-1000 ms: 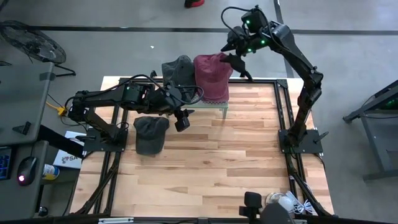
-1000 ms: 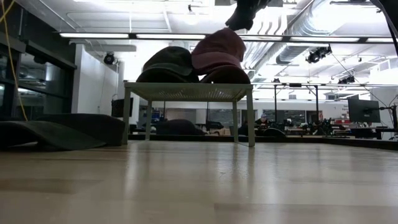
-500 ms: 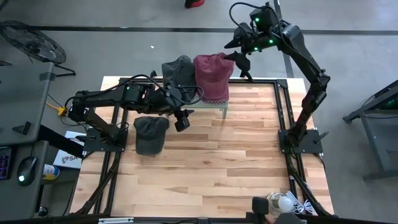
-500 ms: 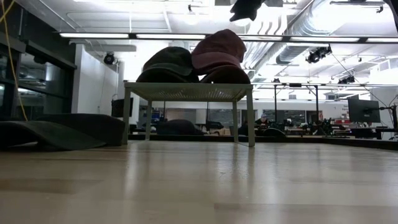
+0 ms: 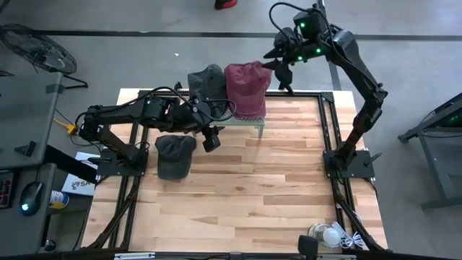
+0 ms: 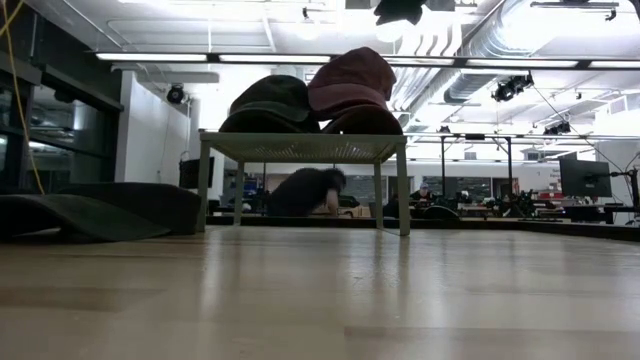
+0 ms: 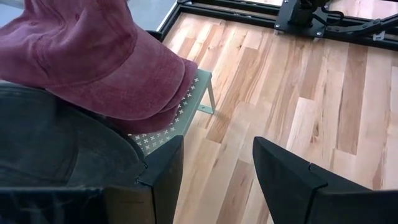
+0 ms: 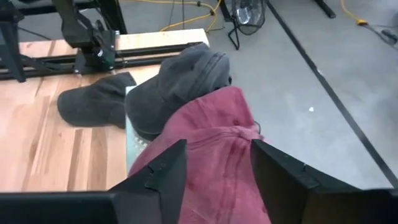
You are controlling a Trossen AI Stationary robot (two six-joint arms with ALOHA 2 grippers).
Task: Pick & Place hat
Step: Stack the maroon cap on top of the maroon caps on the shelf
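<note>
As the right gripper (image 5: 278,63) has lifted clear, fingers apart and empty, the red hat (image 5: 245,89) sits placed on the stand (image 6: 305,147); the left gripper (image 5: 211,139), open, waits beside the stand.

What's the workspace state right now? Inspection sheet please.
Surface: pale wooden plank table; small perforated metal stand at its far edge.
Job's things: two stacked maroon fabric caps and dark grey cap side by side on the stand; second dark grey cap flat on the table.
Clutter: white light bulb and white cords at the table's near right corner.
Grippers: left gripper open, empty, beside the stand; right gripper open, empty, raised near the maroon caps.
Cables: yellow cord on the floor.
Surroundings: floor fan; person crouched behind the table.
</note>
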